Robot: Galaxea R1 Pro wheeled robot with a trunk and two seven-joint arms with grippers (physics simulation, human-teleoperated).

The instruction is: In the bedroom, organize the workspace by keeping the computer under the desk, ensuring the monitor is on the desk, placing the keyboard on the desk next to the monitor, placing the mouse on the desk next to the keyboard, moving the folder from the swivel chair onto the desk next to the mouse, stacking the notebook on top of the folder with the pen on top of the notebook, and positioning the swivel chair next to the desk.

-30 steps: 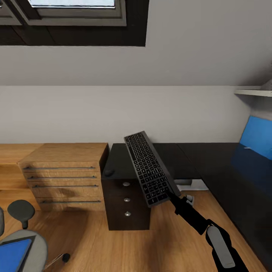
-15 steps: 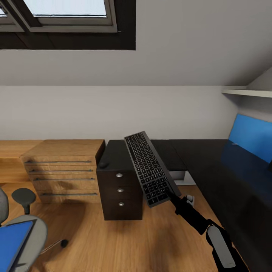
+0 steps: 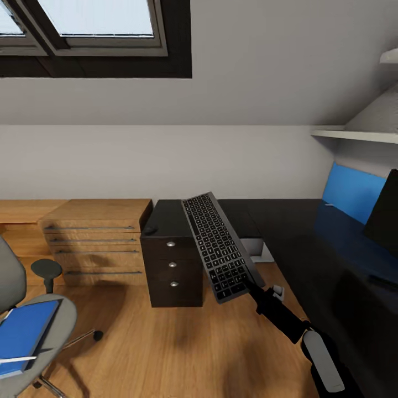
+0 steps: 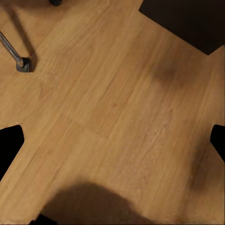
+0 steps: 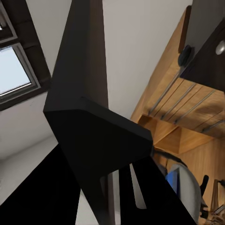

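My right gripper [image 3: 250, 285] is shut on the near end of the keyboard [image 3: 220, 246], which it holds tilted up in the air in front of the desk [image 3: 309, 249]. In the right wrist view the keyboard's dark underside [image 5: 89, 117] looms close. The monitor's black edge [image 3: 386, 213] stands on the desk at far right. The mouse [image 3: 149, 229] lies on the black drawer unit [image 3: 171, 271]. At lower left the swivel chair [image 3: 52, 318] carries the blue folder [image 3: 25, 331] with the white pen [image 3: 15, 360] across it. My left gripper [image 4: 112, 140] hangs open over bare floor.
A light wooden drawer chest [image 3: 97, 243] stands left of the black drawer unit. A pale grey box [image 3: 257, 250] sits under the desk's end. The blue back panel [image 3: 351, 190] and a wall shelf [image 3: 354, 134] lie at right. A chair leg [image 4: 18, 58] is near my left gripper.
The head view has drawn back, so the scene looks wider: the monitor's edge has come in at right and more of the chair and folder shows. The keyboard stays in my right gripper.
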